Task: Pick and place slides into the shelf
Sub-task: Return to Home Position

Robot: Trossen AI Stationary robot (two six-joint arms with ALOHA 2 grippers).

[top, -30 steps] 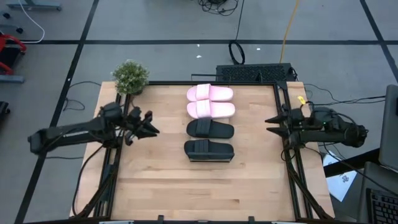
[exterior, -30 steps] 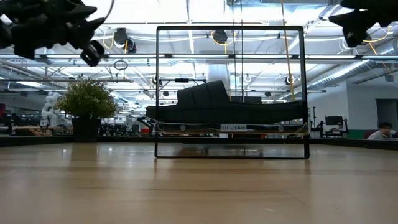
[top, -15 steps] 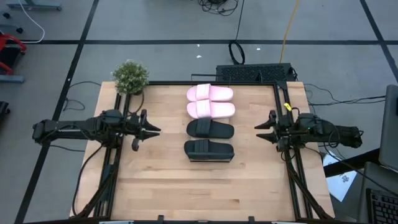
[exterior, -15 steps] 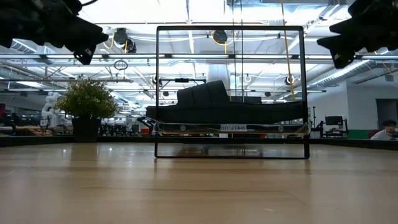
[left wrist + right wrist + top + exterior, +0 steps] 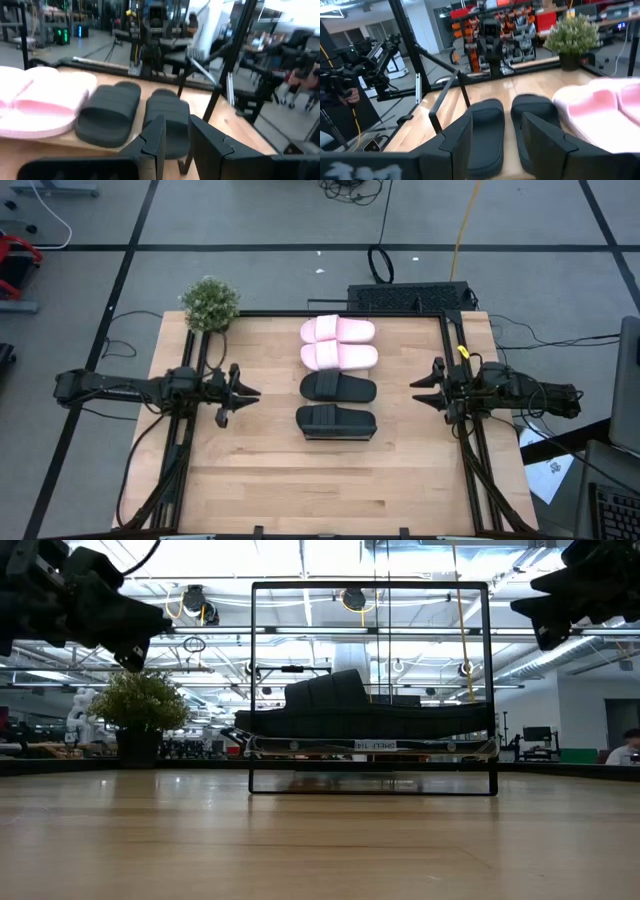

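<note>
Four slides lie in a row down the middle of the table: two pink ones [image 5: 338, 330] [image 5: 339, 356] at the far end, then two black ones [image 5: 338, 388] [image 5: 336, 423]. In the low view the nearest black slide [image 5: 360, 712] rests sole-down on a raised tier of the see-through shelf [image 5: 252, 680]. My left gripper [image 5: 250, 392] hovers level at the table's left, pointing at the slides, its fingers a little apart and holding nothing. My right gripper [image 5: 414, 393] hovers level at the right, open and holding nothing.
A potted plant [image 5: 210, 305] stands at the table's far left corner. Dark frame rails [image 5: 468, 470] run along both side edges under the arms. A dark box [image 5: 410, 297] sits past the far edge. Bare wood [image 5: 330, 490] lies toward the near edge.
My left gripper has sunk and rolled, and now points level at the slides. My right gripper has come down and a little toward the slides, then kept still. The slides have not moved.
</note>
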